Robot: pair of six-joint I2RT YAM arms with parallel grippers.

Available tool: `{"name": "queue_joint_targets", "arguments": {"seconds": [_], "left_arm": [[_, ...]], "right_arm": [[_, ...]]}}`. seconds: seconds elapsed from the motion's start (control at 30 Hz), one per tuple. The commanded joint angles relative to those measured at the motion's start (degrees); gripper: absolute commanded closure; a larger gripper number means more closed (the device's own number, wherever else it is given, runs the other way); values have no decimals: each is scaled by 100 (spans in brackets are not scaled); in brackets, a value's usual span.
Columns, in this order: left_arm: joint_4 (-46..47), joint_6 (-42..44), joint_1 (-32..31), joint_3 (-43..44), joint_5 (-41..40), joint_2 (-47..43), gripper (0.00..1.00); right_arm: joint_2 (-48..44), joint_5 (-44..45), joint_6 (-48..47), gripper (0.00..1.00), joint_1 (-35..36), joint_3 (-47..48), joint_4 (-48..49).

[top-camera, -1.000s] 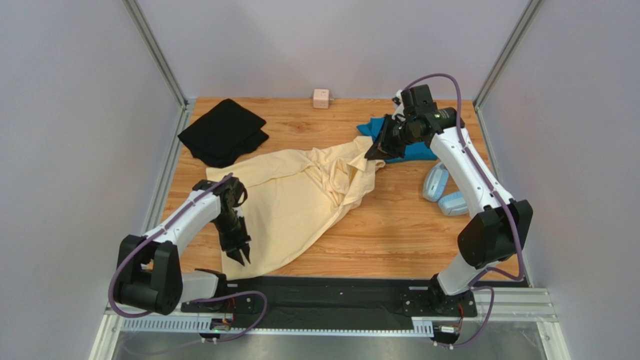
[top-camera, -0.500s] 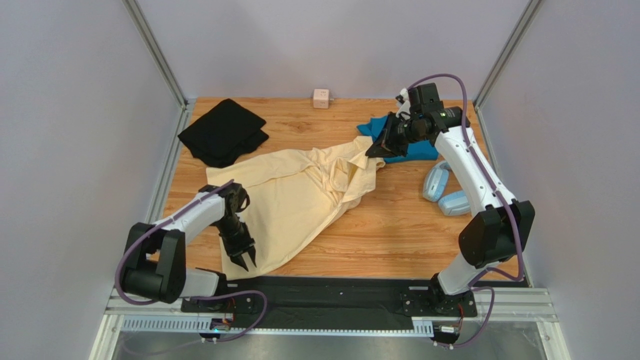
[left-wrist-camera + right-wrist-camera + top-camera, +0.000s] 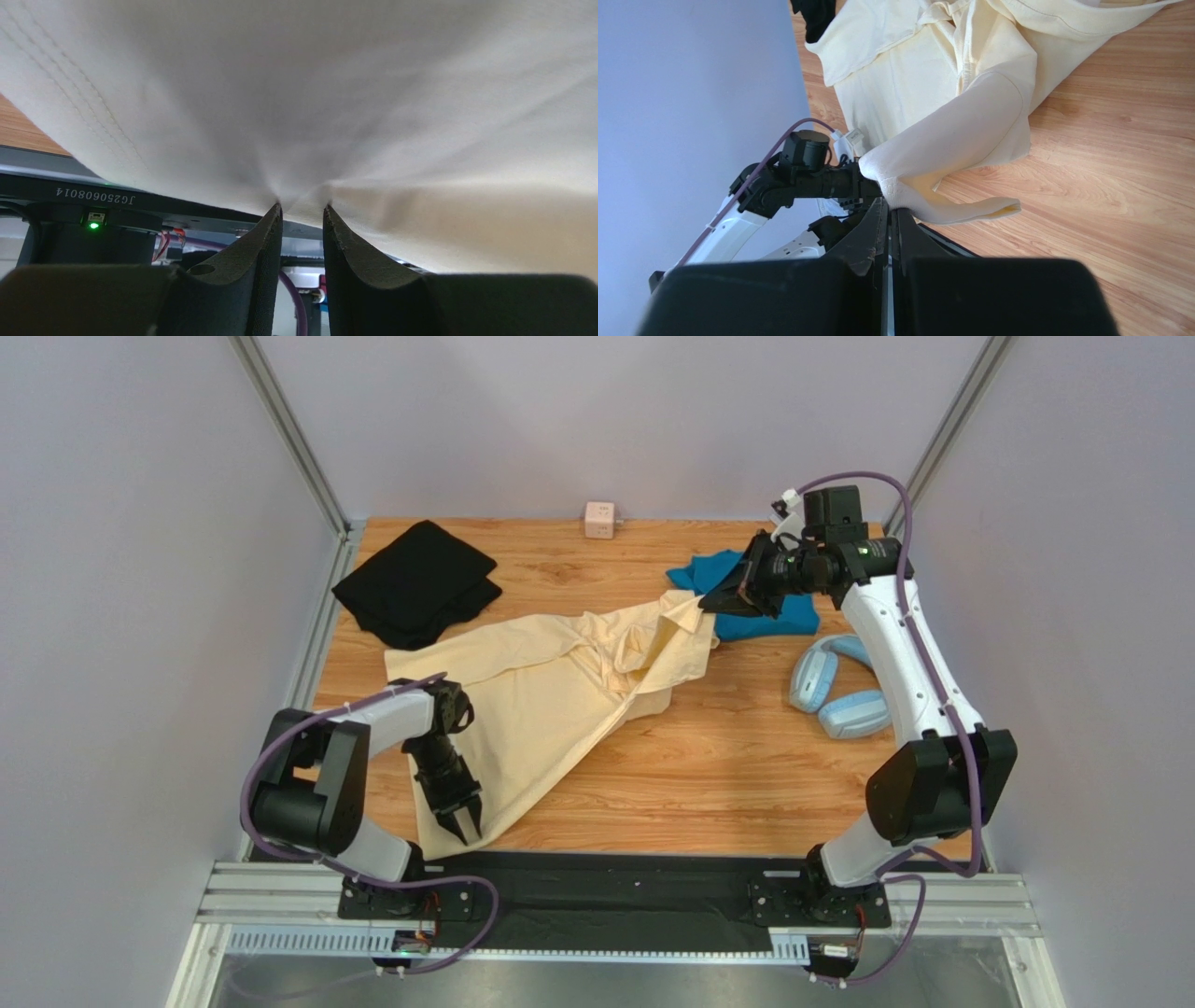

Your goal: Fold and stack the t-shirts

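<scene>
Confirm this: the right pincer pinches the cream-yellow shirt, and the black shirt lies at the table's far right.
One thing is wrong: the black shirt lies at the far left of the table, as the top external view shows. The right pincer does pinch the cream-yellow shirt.

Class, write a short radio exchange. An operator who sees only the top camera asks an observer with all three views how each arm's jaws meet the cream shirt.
Operator: From above I can't tell. Are the left jaws gripping the cream shirt?
Observer: In the left wrist view they stand slightly apart, still closing, and the cloth creases at their tips but isn't pinched yet.
Operator: And the right jaws?
Observer: The right wrist view shows them pressed together on a stitched edge of the same shirt.
</scene>
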Motion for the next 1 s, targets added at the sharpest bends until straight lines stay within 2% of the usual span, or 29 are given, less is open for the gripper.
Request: {"name": "queue_joint_targets", "arguments": {"seconds": [0.0,0.17,0.3,0.37,0.5,0.7,0.87,0.97], "left_arm": [[-37,-171,-154,111,-163,222,65],[-151,-294,-401,182,-418,363,66],[-283,-338,-568,252,-541,574,74],[-336,-373,-603,322,-585,661,74],[-362,-399,-665,375,-638,688,100],[-485,-478,-665,586,-883,548,100],[-863,-549,-665,1007,-1515,258,100],[-1143,-479,-665,1148,-1464,380,100]], "right_arm": [[-241,-556,342,100,-50,-171,576],[-267,-618,404,100,-58,-277,673],[-276,-750,535,100,-41,-373,813],[-258,-785,562,100,-41,-356,848],[-267,-829,606,100,-41,-365,910],[-329,-821,606,100,-41,-505,945],[-355,-803,632,100,-41,-532,954],[-338,-803,659,100,-41,-505,963]]}}
